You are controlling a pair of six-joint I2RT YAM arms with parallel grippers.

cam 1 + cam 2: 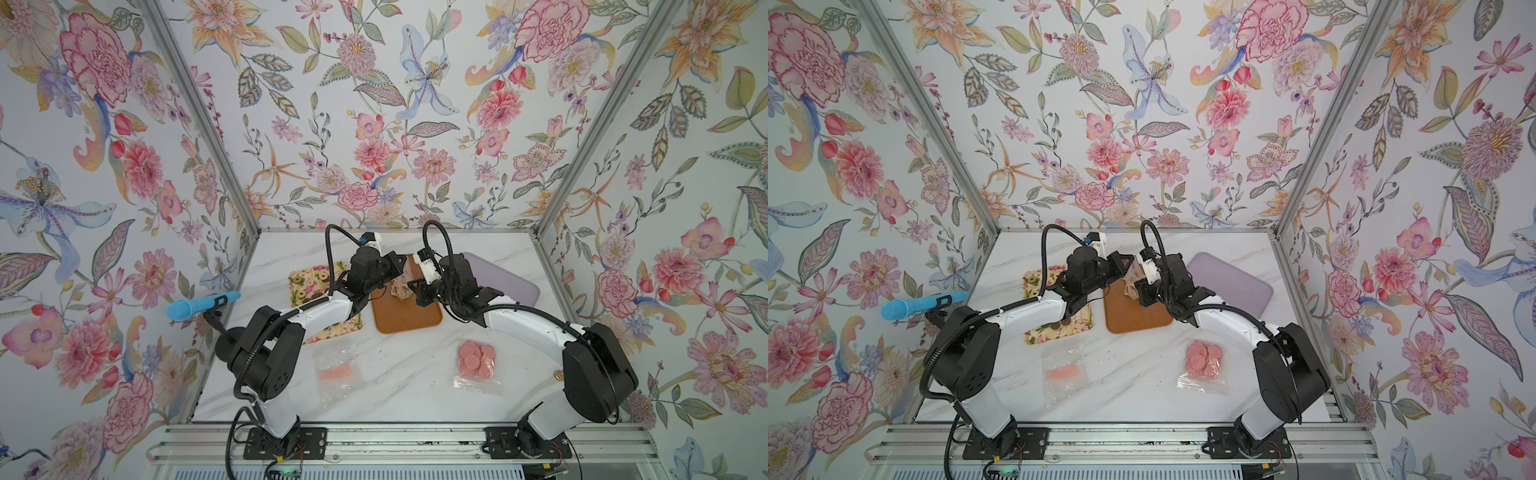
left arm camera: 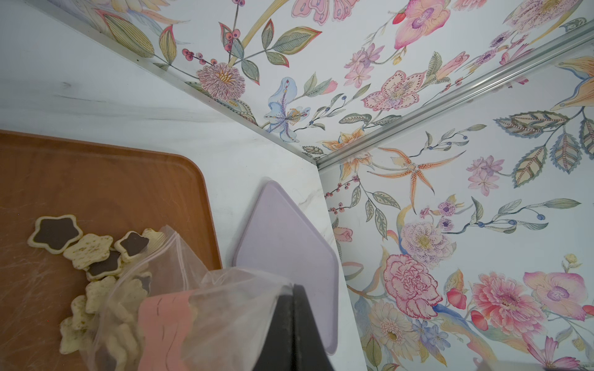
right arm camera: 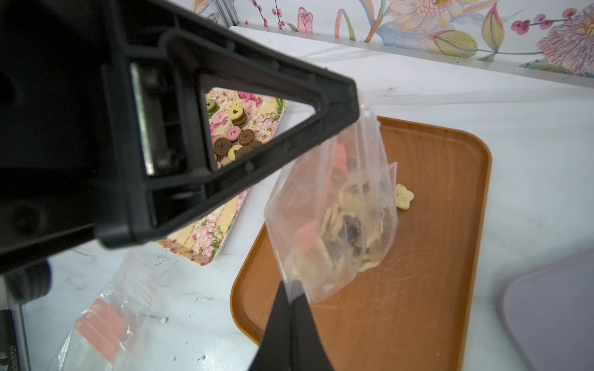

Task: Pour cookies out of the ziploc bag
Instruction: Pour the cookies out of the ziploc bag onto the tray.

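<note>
A clear ziploc bag [image 1: 400, 286] [image 3: 331, 218] with a pink label hangs over the brown tray [image 1: 409, 320] [image 3: 434, 257], held between both grippers. My left gripper [image 2: 294, 289] [image 3: 350, 99] is shut on one upper corner of the bag [image 2: 225, 308]. On the other corner my right gripper [image 3: 291, 298] [image 1: 415, 286] is shut too. Beige and dark star cookies [image 2: 93, 250] lie on the tray [image 2: 96, 180] at the bag's lower end. More stars are still inside the bag, and one star [image 3: 403, 196] lies just beyond it.
To the left stands a floral tray [image 1: 316, 278] [image 3: 205, 237] with round cookies [image 3: 234, 135], to the right a lavender tray [image 1: 511, 282] [image 2: 289, 244]. An empty bag [image 1: 336, 374] and a bag of pink discs [image 1: 478, 357] lie nearer the front. A blue tool [image 1: 199, 305] hangs at the left wall.
</note>
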